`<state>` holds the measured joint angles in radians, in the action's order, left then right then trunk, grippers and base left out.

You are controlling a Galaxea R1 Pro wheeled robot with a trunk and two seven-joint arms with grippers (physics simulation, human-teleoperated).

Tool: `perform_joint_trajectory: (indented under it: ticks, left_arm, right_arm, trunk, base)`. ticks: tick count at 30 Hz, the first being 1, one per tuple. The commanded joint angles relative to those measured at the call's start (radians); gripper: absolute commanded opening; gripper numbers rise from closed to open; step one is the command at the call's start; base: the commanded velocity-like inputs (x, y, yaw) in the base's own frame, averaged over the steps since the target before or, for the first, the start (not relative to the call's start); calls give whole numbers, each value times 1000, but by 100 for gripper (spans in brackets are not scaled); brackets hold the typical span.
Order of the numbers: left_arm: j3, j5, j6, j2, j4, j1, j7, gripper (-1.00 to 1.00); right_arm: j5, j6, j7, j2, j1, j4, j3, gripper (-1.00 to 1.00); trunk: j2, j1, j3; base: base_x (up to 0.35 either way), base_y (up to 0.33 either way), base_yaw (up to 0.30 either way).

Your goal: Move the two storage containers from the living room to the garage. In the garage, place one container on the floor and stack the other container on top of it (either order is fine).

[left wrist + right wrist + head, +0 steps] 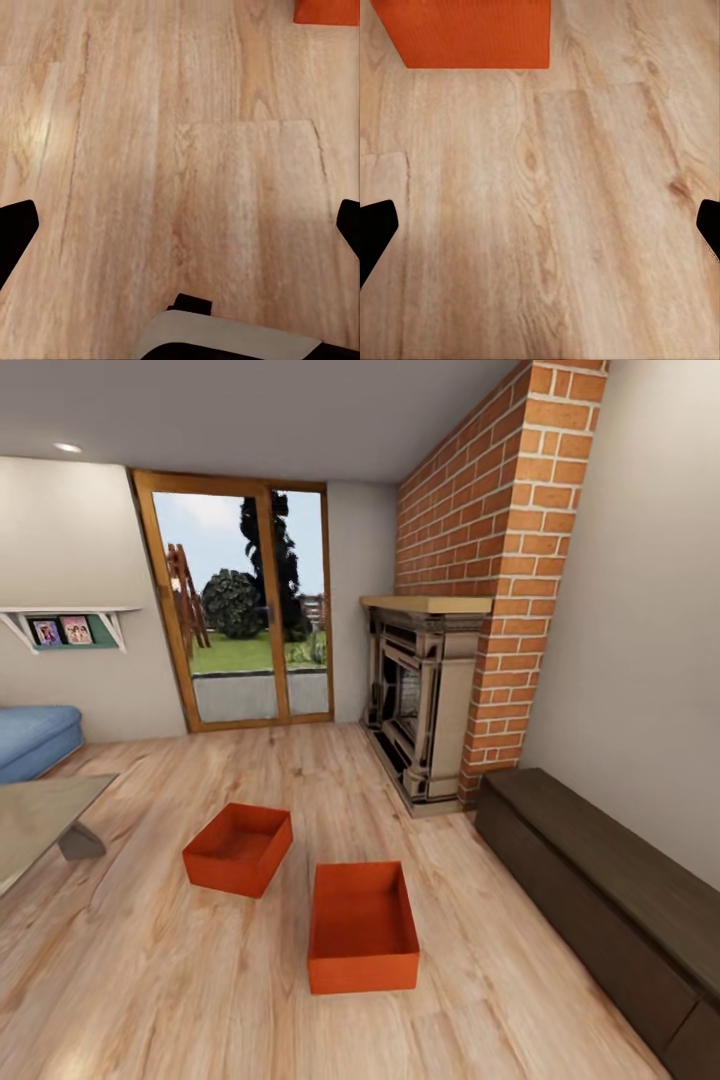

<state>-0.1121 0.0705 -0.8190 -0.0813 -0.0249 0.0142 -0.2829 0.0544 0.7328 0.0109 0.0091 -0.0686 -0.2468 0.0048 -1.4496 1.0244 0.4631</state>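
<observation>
Two lidless orange-red storage containers stand apart on the living room's wood-plank boards [150,960]: one [238,848] farther and to the left, the other [362,925] nearer. My left gripper [180,229] hangs open over bare planks, with a container corner [326,11] at that picture's edge. My right gripper [540,229] is open too, above the planks, a container's orange wall [472,34] ahead of it. Neither gripper touches a container. The garage and its floor are out of view.
A long dark brown bench chest [600,900] runs along the right wall. The brick fireplace [425,700] stands beyond the containers, the wood-framed glass door [245,600] at the back. A grey-beige coffee table [40,815] and blue sofa [35,735] sit at the left.
</observation>
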Motion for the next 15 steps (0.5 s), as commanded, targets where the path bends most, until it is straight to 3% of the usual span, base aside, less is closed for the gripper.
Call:
perform_joint_trajectory:
  ticks: [1,8,15]
  left_arm:
    - [-8,8,-5,0,-3,1,-2,100]
    - [-8,8,-5,0,-3,1,1,100]
    - [-8,8,-6,0,-3,1,3,100]
  right_arm:
    - [5,1,0,0,0,-2,-2,100]
    - [5,1,-1,0,0,-2,-2,100]
    - [5,1,1,0,0,-2,-2,100]
  trunk:
    - [0,1,1]
    - [0,1,1]
    - [0,1,1]
  base:
    - [321,-21,0]
    - [312,-4,0]
    - [69,1,0]
